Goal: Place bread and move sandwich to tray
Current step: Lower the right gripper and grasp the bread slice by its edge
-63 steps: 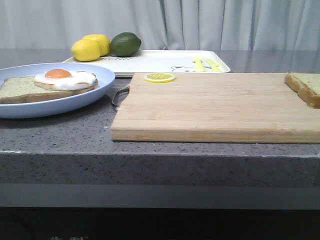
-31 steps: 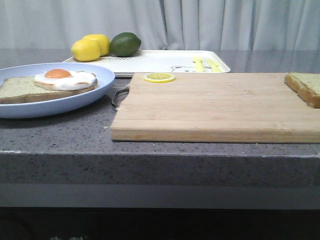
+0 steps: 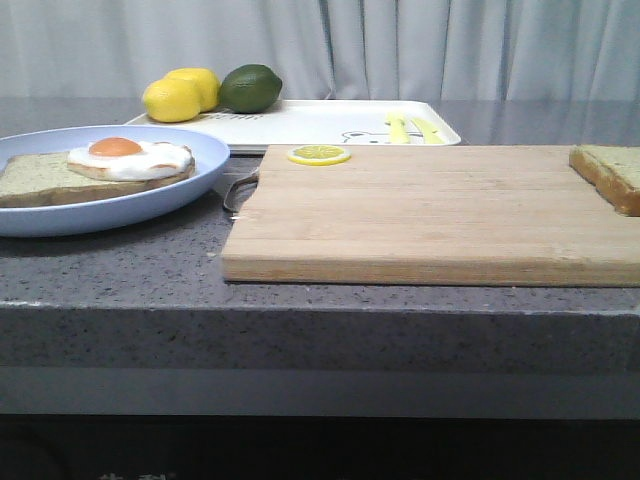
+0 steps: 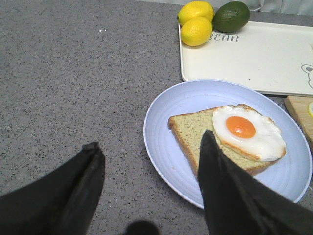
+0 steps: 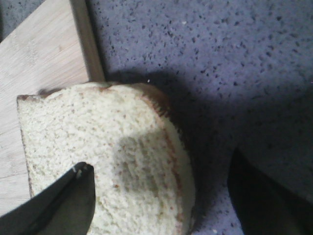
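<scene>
The loose bread (image 3: 612, 170) lies at the right end of the wooden cutting board (image 3: 420, 215), partly cut off by the frame. In the right wrist view the bread (image 5: 98, 142) overhangs the board's edge. My right gripper (image 5: 160, 164) is open above it, one finger over the slice and one over the counter. A second slice (image 3: 30, 178) topped with a fried egg (image 3: 130, 157) lies on the pale blue plate (image 3: 150, 205), with no slice on top. My left gripper (image 4: 149, 147) is open and empty above the plate's rim (image 4: 166, 147). The white tray (image 3: 320, 122) stands behind.
Two lemons (image 3: 180, 95) and a lime (image 3: 250, 88) sit on the tray's left end. A lemon slice (image 3: 319, 155) lies on the board's far left corner. The grey counter's front edge runs below the board. Neither arm shows in the front view.
</scene>
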Action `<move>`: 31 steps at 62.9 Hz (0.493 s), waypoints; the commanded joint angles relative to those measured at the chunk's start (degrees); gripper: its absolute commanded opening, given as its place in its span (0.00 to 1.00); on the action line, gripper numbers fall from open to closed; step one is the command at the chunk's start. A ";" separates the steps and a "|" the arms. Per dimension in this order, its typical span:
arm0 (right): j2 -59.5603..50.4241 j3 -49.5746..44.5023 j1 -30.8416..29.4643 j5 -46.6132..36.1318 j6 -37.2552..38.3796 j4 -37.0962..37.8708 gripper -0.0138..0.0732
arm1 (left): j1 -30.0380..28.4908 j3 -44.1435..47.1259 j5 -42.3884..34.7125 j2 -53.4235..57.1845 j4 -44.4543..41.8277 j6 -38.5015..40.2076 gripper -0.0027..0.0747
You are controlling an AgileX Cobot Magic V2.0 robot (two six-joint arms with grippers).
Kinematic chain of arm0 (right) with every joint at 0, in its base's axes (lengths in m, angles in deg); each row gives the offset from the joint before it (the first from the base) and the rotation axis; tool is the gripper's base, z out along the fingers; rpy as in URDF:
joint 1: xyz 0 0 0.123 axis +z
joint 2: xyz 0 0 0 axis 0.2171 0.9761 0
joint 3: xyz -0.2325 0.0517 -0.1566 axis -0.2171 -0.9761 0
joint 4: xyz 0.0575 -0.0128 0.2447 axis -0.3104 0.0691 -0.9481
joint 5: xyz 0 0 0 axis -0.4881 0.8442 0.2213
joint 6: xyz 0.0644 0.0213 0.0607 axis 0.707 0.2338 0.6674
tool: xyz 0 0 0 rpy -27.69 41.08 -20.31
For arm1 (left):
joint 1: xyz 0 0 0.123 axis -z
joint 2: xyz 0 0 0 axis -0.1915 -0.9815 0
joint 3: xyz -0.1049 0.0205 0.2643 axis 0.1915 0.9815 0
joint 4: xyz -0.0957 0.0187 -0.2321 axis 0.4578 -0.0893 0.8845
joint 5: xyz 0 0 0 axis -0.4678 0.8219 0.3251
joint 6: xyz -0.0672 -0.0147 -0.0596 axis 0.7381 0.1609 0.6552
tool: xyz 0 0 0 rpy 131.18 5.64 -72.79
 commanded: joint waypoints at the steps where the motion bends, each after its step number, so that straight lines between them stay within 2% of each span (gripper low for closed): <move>1: 0.23 2.35 -0.60 3.00 -2.96 -5.30 0.82 | 0.30 -1.85 -4.40 -0.40 0.02 0.65 0.59; 19: 4.01 5.90 -0.60 10.77 -4.86 -6.59 0.81 | 0.30 -1.85 -4.40 -0.40 0.02 0.65 0.59; 31: 4.01 7.85 -0.60 14.31 -4.89 -6.59 0.69 | 0.30 -1.85 -4.40 -0.40 0.02 0.65 0.59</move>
